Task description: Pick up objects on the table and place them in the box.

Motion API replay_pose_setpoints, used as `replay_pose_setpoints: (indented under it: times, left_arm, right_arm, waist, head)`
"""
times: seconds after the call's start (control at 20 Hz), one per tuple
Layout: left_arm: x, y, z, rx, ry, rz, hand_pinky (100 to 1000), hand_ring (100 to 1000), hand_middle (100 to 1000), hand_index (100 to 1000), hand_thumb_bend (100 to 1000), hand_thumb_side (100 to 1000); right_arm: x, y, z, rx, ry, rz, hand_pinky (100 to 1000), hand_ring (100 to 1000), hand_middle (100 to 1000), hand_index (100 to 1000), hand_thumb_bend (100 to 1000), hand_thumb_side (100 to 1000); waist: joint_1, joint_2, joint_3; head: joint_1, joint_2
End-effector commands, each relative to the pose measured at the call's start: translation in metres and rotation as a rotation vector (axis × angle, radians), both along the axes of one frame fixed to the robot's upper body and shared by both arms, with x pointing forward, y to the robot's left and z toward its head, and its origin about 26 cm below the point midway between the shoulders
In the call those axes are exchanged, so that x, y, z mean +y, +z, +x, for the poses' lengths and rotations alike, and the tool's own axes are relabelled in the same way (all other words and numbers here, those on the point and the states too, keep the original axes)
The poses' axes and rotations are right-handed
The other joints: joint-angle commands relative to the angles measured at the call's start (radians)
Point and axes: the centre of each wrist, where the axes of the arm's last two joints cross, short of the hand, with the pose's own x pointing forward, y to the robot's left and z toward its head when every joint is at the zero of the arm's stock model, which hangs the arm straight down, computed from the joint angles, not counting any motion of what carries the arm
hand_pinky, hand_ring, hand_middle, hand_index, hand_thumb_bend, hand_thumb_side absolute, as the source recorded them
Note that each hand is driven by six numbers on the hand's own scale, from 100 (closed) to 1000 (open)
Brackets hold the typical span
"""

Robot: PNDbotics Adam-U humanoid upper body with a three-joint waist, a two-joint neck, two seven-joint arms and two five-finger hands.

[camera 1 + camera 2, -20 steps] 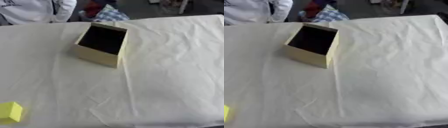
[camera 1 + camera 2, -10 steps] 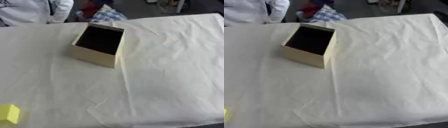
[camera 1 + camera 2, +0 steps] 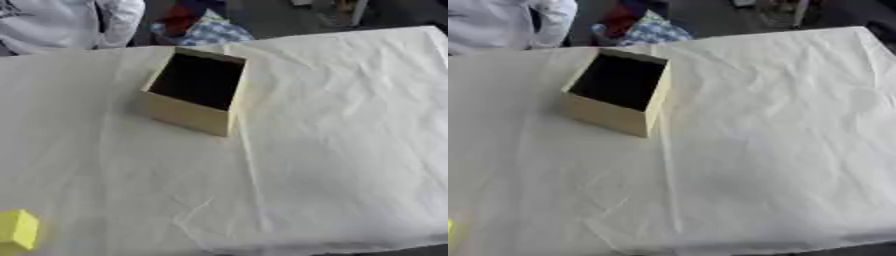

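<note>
Left eye view gives us one table covered in a creased white cloth [image 3: 332, 150], which fills nearly all of what we see and runs from the near edge to the far edge. On it we count one open-topped pale cardboard box [image 3: 194, 91], standing on the far left part of the cloth, turned slightly so a corner points toward us; its inside is dark and we cannot tell whether anything lies in it. We count one small yellow block [image 3: 16, 231], at the near left corner of the cloth, well apart from the box and partly cut off by the picture's edge; in the right eye view only a faint yellow sliver of it shows at the left border. Beyond the far edge of the table we see one bundle of red and blue patterned fabric [image 3: 194, 26]. Neither of the robot's two hands appears in either view, so we cannot tell whether they are released, clenched or grasping.
</note>
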Motion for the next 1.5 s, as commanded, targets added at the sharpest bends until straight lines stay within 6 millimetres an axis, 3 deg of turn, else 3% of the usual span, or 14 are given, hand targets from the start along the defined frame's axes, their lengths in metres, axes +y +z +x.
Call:
replay_pose_setpoints:
  times: [0.05,0.1,0.2,0.35,0.65,0.75,0.8,1.1,1.3,1.5]
  left_arm:
    - [0.010,0.006,0.003,0.028,0.019,0.035,941,963,950,1000,308,415]
    - [0.012,0.005,0.003,0.040,0.020,0.036,940,964,951,1000,323,330]
    - [0.014,0.005,0.005,0.058,0.017,0.051,942,970,955,1000,360,266]
    - [0.015,0.003,0.006,0.088,0.005,0.080,938,969,955,1000,353,274]
    - [0.015,0.005,0.010,0.130,-0.016,0.126,947,978,959,1000,398,396]
    - [0.016,0.005,0.011,0.125,-0.002,0.137,939,973,947,1000,440,319]
    - [0.016,0.005,0.012,0.114,0.007,0.132,919,961,931,991,453,212]
    - [0.015,-0.008,0.011,0.070,0.059,0.060,899,949,924,986,358,191]
    - [0.012,-0.010,0.013,0.112,0.068,0.044,906,955,928,989,364,198]
    - [0.010,-0.012,0.014,0.147,0.075,0.049,909,956,928,989,359,274]
  right_arm:
    - [-0.001,0.011,0.000,-0.015,0.003,-0.042,609,666,550,707,100,864]
    - [-0.001,0.011,0.000,-0.015,0.004,-0.042,609,666,550,707,100,864]
    - [0.000,0.011,0.000,-0.015,0.005,-0.041,609,666,550,707,100,864]
    - [0.000,0.012,0.000,-0.016,0.007,-0.041,609,666,550,707,100,864]
    - [0.001,0.013,0.001,-0.017,0.014,-0.041,608,666,550,707,100,866]
    - [0.001,0.012,0.001,-0.016,0.014,-0.039,608,666,549,707,100,867]
    - [0.001,0.012,0.001,-0.016,0.014,-0.038,607,665,549,706,100,869]
    - [0.002,0.012,0.002,-0.017,0.018,-0.032,607,665,549,706,100,871]
    - [0.003,0.013,0.003,-0.016,0.023,-0.029,606,665,548,706,100,872]
    - [0.003,0.013,0.003,-0.016,0.027,-0.027,606,664,548,706,100,872]
  waist:
    - [0.002,-0.010,0.002]
    - [0.003,-0.010,0.002]
    - [0.003,-0.010,0.000]
    - [0.004,-0.010,-0.003]
    - [0.007,-0.010,-0.010]
    - [0.008,-0.010,-0.014]
    - [0.009,-0.009,-0.016]
    - [0.009,-0.007,-0.026]
    - [0.009,-0.006,-0.030]
    - [0.009,-0.006,-0.037]
  head:
    - [-0.009,0.006]
    - [-0.009,0.006]
    - [-0.010,0.006]
    - [-0.009,0.006]
    - [-0.006,0.006]
    - [-0.003,0.006]
    - [-0.001,0.006]
    - [0.001,0.006]
    - [0.004,0.006]
    - [0.007,0.006]
